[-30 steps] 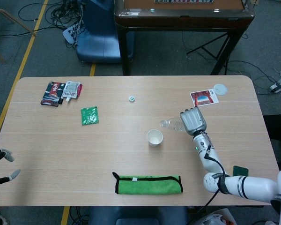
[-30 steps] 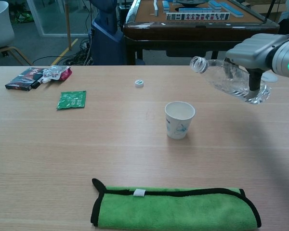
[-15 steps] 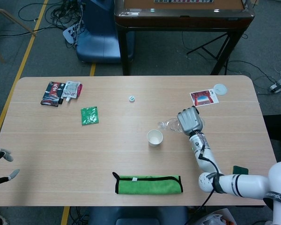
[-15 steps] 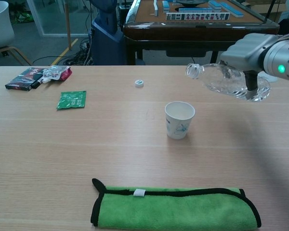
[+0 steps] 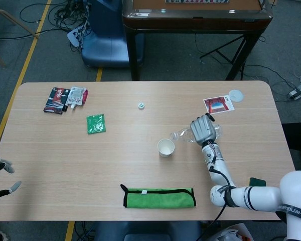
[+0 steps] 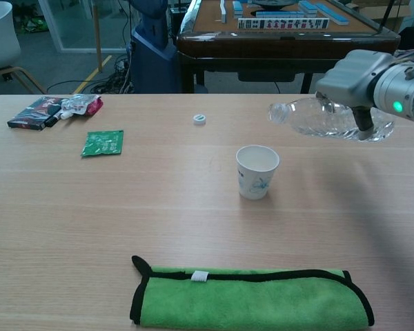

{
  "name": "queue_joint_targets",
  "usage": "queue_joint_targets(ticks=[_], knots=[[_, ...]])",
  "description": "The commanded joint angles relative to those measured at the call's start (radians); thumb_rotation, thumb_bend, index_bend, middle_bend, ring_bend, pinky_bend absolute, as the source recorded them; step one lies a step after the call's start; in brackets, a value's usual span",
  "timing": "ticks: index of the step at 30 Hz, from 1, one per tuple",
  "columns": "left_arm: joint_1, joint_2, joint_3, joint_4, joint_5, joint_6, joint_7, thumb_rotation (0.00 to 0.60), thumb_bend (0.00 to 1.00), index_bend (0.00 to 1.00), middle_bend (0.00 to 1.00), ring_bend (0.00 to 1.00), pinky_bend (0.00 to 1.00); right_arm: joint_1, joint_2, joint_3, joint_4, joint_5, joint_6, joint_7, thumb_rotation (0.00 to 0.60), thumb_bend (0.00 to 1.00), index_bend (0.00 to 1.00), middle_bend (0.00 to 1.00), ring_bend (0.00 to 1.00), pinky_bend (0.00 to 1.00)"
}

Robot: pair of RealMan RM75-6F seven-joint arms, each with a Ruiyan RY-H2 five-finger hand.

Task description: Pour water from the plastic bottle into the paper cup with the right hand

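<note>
Fig.: my right hand (image 6: 355, 76) grips one clear plastic bottle (image 6: 316, 118), fingers wrapped round its ribbed body; bottle lies approx. level in the air, cap off, open mouth toward the cup. One paper cup (image 6: 257, 171), white w/ a faint print, tapered, stands upright near the table (image 5: 140, 170) centre, below and just left of the bottle mouth, not touching it. I can't tell whether water is leaving the mouth.

Materials/counts: tabletop is pale wood-grain laminate w/ rounded corners. One small white round cap (image 5: 141, 105) lies toward the far edge, mid-table. One green cloth (image 6: 252, 298), fuzzy, black-edged, folded to a long strip w/ a white tag, lies along the near edge. One crinkled green foil packet (image 5: 96, 123) sits left of centre. By the far left corner: one dark packet (image 5: 56, 100) and one white-and-red pouch (image 5: 77, 96), touching each other. By the far right corner: one red-and-white card (image 5: 218, 105) and one white disc (image 5: 236, 95).

Views: head view alone shows my left hand (image 5: 0, 179) off the near left corner, fingers spread, holding nothing, plus the card, the disc and a dark green object (image 5: 257, 182) near the right end of the near edge. Chest view alone shows the bottle's ribs and the cup's print.
</note>
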Motion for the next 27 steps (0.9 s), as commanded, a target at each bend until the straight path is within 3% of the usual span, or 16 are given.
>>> queue_joint_targets(ticks=[1, 27], knots=[[0.000, 0.000, 0.000, 0.000, 0.001, 0.001, 0.000, 0.600, 0.11, 0.53, 0.39, 0.36, 0.56, 0.006, -0.007, -0.007, 0.003, 0.002, 0.008, -0.014, 0.600, 0.12, 0.55, 0.58, 0.46, 0.45], [0.001, 0.004, -0.001, -0.004, 0.000, 0.001, -0.005, 0.600, 0.11, 0.53, 0.39, 0.36, 0.56, 0.017, -0.035, -0.040, 0.025, -0.024, 0.048, -0.091, 0.600, 0.12, 0.55, 0.59, 0.46, 0.45]])
